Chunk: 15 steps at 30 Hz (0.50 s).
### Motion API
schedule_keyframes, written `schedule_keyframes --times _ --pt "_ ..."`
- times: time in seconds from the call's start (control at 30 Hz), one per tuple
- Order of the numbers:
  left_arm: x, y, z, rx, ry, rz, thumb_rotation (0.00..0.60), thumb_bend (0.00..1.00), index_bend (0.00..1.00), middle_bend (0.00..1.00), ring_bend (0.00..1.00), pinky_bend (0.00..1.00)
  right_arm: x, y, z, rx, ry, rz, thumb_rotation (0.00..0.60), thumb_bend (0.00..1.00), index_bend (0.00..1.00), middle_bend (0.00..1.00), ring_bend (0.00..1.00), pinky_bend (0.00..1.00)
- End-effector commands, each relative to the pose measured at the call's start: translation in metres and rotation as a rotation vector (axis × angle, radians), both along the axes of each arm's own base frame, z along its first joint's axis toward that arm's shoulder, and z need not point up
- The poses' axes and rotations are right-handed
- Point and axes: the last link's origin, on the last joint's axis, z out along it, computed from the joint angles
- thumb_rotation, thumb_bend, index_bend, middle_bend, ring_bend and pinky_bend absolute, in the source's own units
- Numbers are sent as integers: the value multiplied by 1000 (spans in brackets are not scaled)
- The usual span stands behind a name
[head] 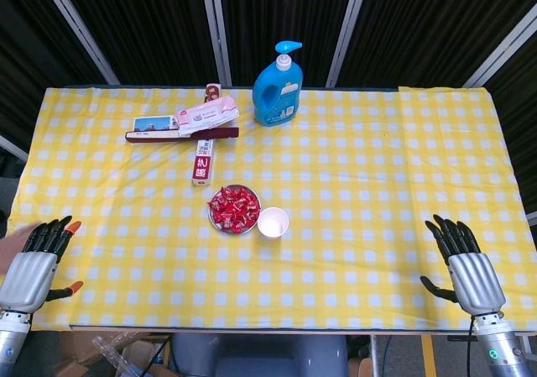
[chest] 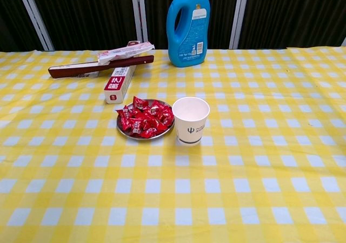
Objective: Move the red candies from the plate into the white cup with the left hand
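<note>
A small metal plate sits mid-table, heaped with red wrapped candies. Just to its right stands the white paper cup, upright and close beside the plate. My left hand hovers above the table's near left edge, fingers spread and holding nothing, far from the plate. My right hand hovers above the near right edge, fingers likewise apart and empty. The chest view shows neither hand.
At the back stand a blue detergent bottle, a pack of wipes on a dark flat box, and a red-and-white toothpaste box. A yellow checked cloth covers the table.
</note>
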Motion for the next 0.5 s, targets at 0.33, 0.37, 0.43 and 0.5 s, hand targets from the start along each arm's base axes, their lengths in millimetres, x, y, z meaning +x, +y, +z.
schedule_keyframes --times 0.33,0.37,0.43,0.5 --pt "0 -1 0 1 1 1 600 112 0 0 0 0 0 1 1 -3 -1 1 600 277 0 0 0 0" --pt "0 -1 0 1 1 3 600 112 0 0 0 0 0 1 1 -3 -1 1 600 277 0 0 0 0" --pt "0 -1 0 -2 2 8 600 112 0 0 0 0 0 1 0 -1 -1 1 600 277 0 0 0 0" --pt "-1 1 0 -3 2 12 600 112 0 0 0 4 1 1 -1 2 -1 1 600 277 0 0 0 0"
